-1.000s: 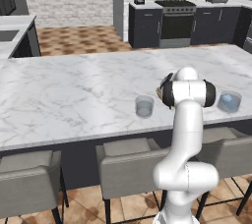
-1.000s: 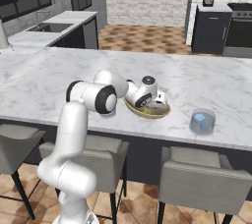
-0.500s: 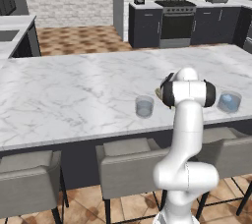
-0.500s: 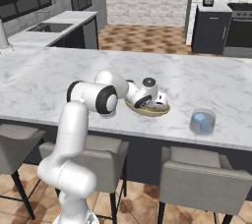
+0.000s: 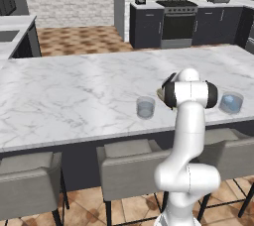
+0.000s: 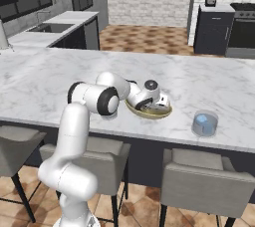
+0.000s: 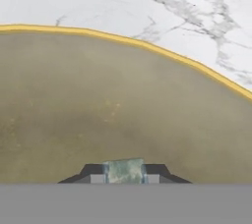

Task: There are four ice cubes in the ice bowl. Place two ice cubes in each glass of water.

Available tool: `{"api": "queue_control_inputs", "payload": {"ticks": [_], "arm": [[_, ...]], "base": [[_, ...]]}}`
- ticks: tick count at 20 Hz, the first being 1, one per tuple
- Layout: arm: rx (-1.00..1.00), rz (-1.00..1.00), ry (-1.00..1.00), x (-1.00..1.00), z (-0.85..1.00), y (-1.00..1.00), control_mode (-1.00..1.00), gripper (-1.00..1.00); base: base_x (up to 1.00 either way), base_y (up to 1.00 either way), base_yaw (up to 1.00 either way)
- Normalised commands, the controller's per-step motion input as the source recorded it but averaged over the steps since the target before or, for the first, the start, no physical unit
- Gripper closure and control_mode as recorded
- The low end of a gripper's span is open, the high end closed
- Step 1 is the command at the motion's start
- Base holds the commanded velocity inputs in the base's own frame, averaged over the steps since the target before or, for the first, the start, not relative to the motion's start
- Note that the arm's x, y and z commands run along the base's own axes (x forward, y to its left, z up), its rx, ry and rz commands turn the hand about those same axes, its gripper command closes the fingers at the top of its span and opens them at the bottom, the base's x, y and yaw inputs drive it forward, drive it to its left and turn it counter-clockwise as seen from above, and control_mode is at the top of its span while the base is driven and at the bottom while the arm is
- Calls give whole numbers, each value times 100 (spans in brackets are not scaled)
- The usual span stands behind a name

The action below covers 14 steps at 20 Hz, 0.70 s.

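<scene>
Gripper [image 7: 125, 179] is down inside the ice bowl [image 7: 123, 105], fingertips pinching one ice cube [image 7: 125, 171] just above the bowl's olive floor. Two glasses stand beside the bowl on the desk [image 6: 45, 81].

arm bent low, fingers [image 7: 97, 174] closed on something

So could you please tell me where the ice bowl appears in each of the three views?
Left base view: the ice bowl peeks out left of the arm.
Right base view: centre, under the gripper.
Hand view: its olive inside spans the picture.
Shared landmark: the marble counter.
</scene>
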Motion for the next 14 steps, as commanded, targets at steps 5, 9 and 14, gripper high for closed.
{"api": "queue_control_inputs", "payload": {"ticks": [5, 9, 14], "arm": [[0, 0, 0, 0, 0, 0, -100, 100], [0, 0, 0, 0, 6, 0, -100, 100], [0, 0, 0, -1, 36, 0, -100, 100]], "base": [[0, 0, 0], [0, 0, 0], [0, 0, 0]]}}
